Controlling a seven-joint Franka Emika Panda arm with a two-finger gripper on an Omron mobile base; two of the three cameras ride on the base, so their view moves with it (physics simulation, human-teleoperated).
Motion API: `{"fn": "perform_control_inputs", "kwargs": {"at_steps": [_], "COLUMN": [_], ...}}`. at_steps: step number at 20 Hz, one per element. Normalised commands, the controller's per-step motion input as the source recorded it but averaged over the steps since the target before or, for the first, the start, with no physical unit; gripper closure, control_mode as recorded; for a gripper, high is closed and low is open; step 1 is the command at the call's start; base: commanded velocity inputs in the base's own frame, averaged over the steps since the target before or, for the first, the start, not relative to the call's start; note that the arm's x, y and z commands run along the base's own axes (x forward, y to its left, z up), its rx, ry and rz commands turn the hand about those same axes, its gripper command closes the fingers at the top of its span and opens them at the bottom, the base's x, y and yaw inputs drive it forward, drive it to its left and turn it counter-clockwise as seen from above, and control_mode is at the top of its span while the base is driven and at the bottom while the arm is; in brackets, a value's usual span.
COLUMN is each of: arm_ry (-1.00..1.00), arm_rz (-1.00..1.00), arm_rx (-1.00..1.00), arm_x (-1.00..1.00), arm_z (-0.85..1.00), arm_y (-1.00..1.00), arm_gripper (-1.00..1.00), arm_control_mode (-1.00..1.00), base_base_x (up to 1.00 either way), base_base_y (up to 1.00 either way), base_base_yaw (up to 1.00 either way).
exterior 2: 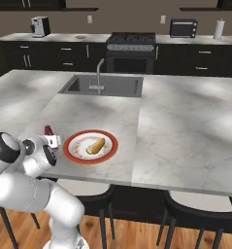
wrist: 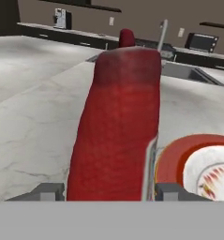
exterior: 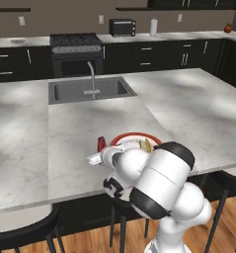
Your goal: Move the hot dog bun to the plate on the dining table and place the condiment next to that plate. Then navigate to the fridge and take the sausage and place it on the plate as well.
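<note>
Gripper (wrist: 108,190) low over front edge of marble table (exterior 2: 185,121), fingers (wrist: 48,191) on either side of red bottle (wrist: 118,126), closed around its body. Bottle stands upright between fingers; bottle's top visible above hand (exterior 2: 48,130). Plate (exterior 2: 91,146) with red rim just beside hand on its right, bottle near rim; touching or not, cannot tell. Bun (exterior 2: 96,145) on plate, right of hand.
</note>
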Motion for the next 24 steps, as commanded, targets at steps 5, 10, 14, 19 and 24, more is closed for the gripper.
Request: {"fn": "perform_control_inputs", "kwargs": {"at_steps": [5,10,14,19,24], "arm_ry": [0.0,0.0,0.0,-0.01,-0.01], "arm_rz": [0.0,0.0,0.0,0.0,0.0], "arm_rx": [0.0,0.0,0.0,0.0,0.0], "arm_x": [0.08,0.11,0.0,-0.03,-0.22], "arm_z": [-0.32,-0.29,-0.32,-0.08,0.09], "arm_y": [0.0,0.08,0.17,0.19,0.0], "arm_gripper": [1.0,1.0,1.0,-1.0,-1.0], "arm_control_mode": [-1.0,-1.0,-1.0,-1.0,-1.0], "base_base_x": [0.0,0.0,0.0,0.0,0.0], "base_base_y": [0.0,0.0,0.0,0.0,0.0], "base_base_yaw": [0.0,0.0,0.0,0.0,0.0]}}
